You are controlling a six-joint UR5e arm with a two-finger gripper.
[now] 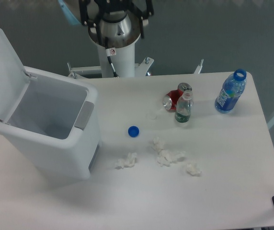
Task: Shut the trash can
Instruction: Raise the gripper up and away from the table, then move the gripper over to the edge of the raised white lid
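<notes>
Hand barely in view at the top edge, dark and cut off by the frame above the silver-and-white arm column; cannot tell how far apart the fingers stand or whether anything is held. Below and to the left, on the white surface, the trash can: white, rectangular, standing upright at the left side, grey panel on the side toward the middle of the surface. Lid swung up and back on its hinge at the far left, mouth wide open, inside apparently bare. Just right of the can, a loose blue cap lying flat. Nearer the front edge, crumpled white tissues scattered in several clumps, one close to the can's base. Farther back, a red can on its side, touching or just beside a small clear bottle standing upright. Well to the right, a blue bottle upright, capped, near the surface's right edge.
</notes>
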